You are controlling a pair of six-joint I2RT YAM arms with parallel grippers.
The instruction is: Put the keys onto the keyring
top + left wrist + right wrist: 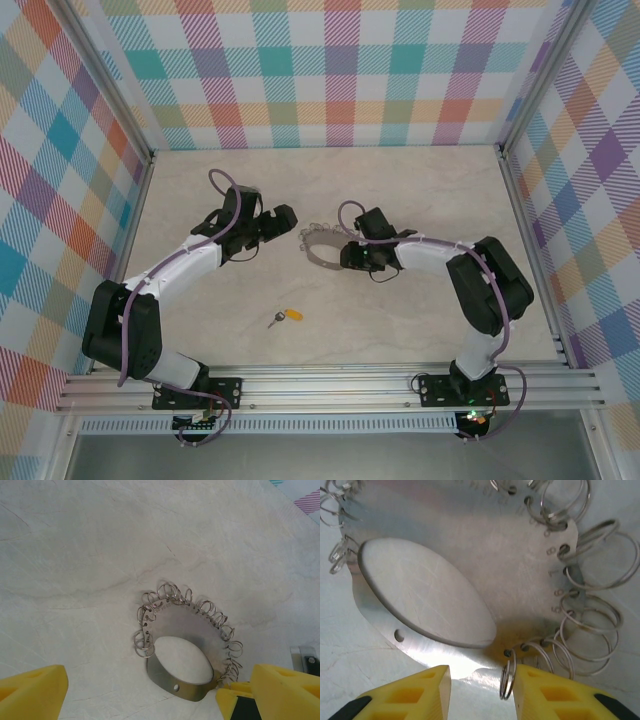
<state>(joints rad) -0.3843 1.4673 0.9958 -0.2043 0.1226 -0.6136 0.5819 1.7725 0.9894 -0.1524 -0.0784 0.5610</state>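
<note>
One key [286,317] lay crosswise on the tabletop [420,200], straight back toward the bases from my wide-apart left pincer [288,216]; whether the half-closed right pincer [482,680], astride the rim of the keyring [322,246], gripped it, I couldn't tell.

The keyring [485,555] was cut off by the upper edge of the right wrist frame. In the overhead frame, lower centre, the key [285,318] was too small to show its teeth.

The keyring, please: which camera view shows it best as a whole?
The left wrist view: nearly the whole keyring, with its flat plate and fringe of loops, is sharp and well framed. The right wrist view is closer but crops it; the top view shows it tiny.
</note>
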